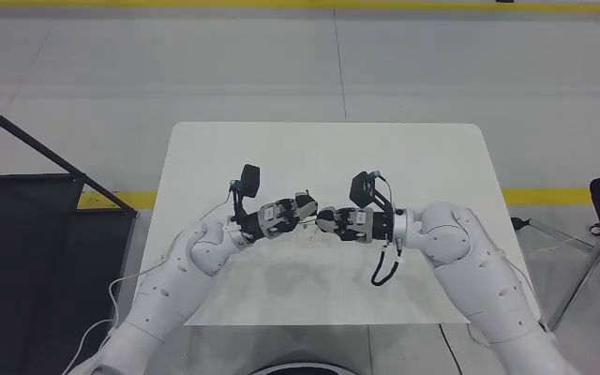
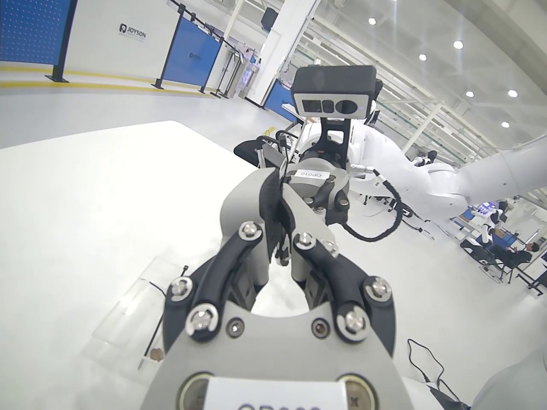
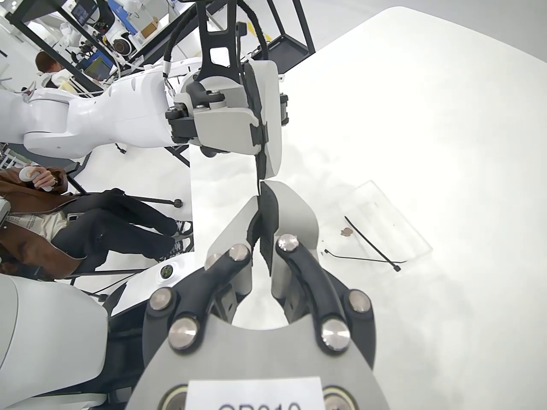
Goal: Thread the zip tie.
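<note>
My left gripper [image 1: 307,212] and right gripper [image 1: 324,221] meet tip to tip above the middle of the white table [image 1: 422,169]. Both are shut. A thin black zip tie [image 3: 259,177] runs across the small gap between them, pinched at one end by the left gripper [image 3: 259,147] and at the other by the right gripper [image 3: 261,215]. In the left wrist view the left gripper [image 2: 278,215] is closed on a dark strip, with the right gripper [image 2: 295,181] just beyond it. How far the tie is threaded is hidden by the pads.
Two spare black zip ties [image 3: 372,244] lie on a clear plastic sheet [image 3: 386,211] on the table below the grippers, beside a small brown scrap [image 3: 345,232]. The sheet [image 2: 124,305] holds a loose tie [image 2: 153,335]. A black frame [image 1: 42,150] stands off the table's left edge.
</note>
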